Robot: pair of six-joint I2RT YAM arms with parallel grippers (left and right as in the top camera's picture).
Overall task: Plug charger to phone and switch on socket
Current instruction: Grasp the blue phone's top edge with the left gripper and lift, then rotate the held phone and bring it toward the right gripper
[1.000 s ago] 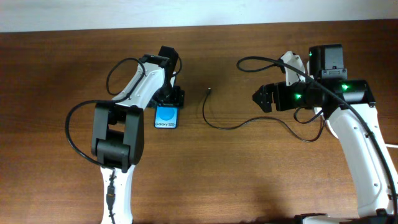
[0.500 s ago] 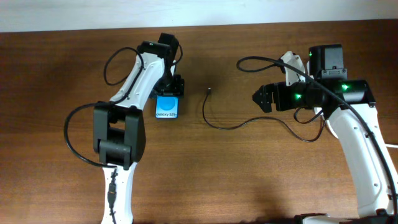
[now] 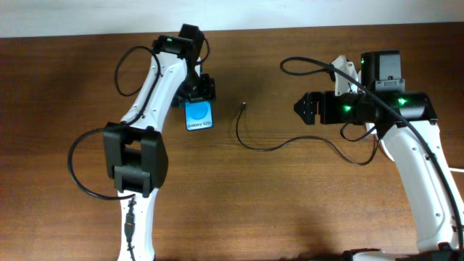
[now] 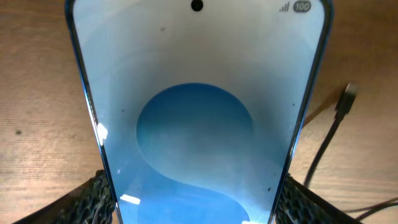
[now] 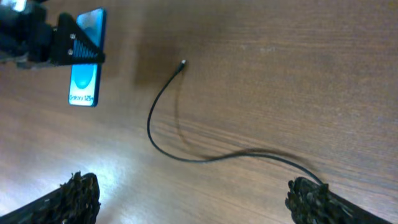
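The phone (image 3: 199, 116), with its blue screen and "Galaxy S25" text, is gripped at its far end by my left gripper (image 3: 198, 96), left of the table's middle. In the left wrist view the phone (image 4: 196, 112) fills the frame between the two black fingers (image 4: 93, 199). The charger cable (image 3: 254, 146) lies loose on the wood, with its plug tip (image 3: 244, 106) right of the phone. The tip also shows in the left wrist view (image 4: 347, 98) and the right wrist view (image 5: 183, 63). My right gripper (image 3: 304, 109) is open and empty, above the table right of the cable. The socket is out of view.
The brown wooden table (image 3: 290, 210) carries only the cable. The cable runs on under my right arm (image 3: 406, 152). The right wrist view shows the phone (image 5: 84, 81) held by the left gripper (image 5: 74, 46) at the upper left.
My left gripper has carried the phone toward the table's far side and turned it slightly. The right gripper has barely shifted. The cable has not moved.
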